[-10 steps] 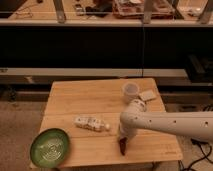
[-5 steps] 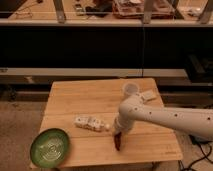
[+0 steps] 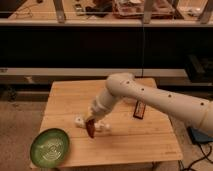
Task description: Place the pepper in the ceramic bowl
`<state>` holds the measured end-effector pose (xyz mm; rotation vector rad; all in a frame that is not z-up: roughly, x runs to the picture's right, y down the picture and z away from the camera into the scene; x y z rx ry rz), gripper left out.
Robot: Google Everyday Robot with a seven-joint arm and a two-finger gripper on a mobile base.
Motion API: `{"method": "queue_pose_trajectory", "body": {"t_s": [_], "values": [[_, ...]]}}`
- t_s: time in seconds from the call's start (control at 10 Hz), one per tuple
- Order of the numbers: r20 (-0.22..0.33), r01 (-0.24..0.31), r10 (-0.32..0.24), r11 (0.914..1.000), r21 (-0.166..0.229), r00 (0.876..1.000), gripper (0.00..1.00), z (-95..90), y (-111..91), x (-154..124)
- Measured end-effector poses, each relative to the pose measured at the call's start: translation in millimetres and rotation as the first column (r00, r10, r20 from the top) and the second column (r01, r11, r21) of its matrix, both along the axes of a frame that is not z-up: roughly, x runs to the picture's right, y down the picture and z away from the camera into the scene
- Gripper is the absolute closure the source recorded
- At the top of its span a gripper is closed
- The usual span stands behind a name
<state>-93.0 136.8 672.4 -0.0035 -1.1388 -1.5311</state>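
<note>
The pepper (image 3: 90,128) is a small dark-red chili hanging from my gripper (image 3: 92,120), which is shut on it well above the wooden table (image 3: 135,140). It hangs just in front of the whitish plastic bottle (image 3: 80,121), which lies on the table partly hidden behind the gripper. The ceramic bowl (image 3: 50,147) is green with a pale pattern and sits at the table's front left corner, down and to the left of the gripper. My white arm (image 3: 160,102) reaches in from the right.
A dark rectangular packet with an orange label (image 3: 139,110) lies on the table right of the gripper. A dark shelf unit with a counter on top (image 3: 100,45) stands behind the table. The floor lies to the table's left.
My gripper has moved left across the table with the pepper, from the right-centre to near the bottle, closer to the bowl. The arm now covers the white cup.
</note>
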Motion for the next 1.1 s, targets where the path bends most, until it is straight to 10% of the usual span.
{"method": "queue_pose_trajectory", "body": {"t_s": [0.2,0.4,0.8,1.1], "values": [[0.177,0.106,-0.101,0.9941,-0.022,0.979,0.66,-30.6,22,-54],[0.229,0.204,-0.202,0.9788,0.015,0.952,0.66,-32.2,45,-70],[0.154,0.312,-0.335,0.9371,0.158,0.930,0.66,8.0,58,-99],[0.138,0.342,-0.366,0.9241,0.170,0.920,0.66,11.9,73,-143]]}}
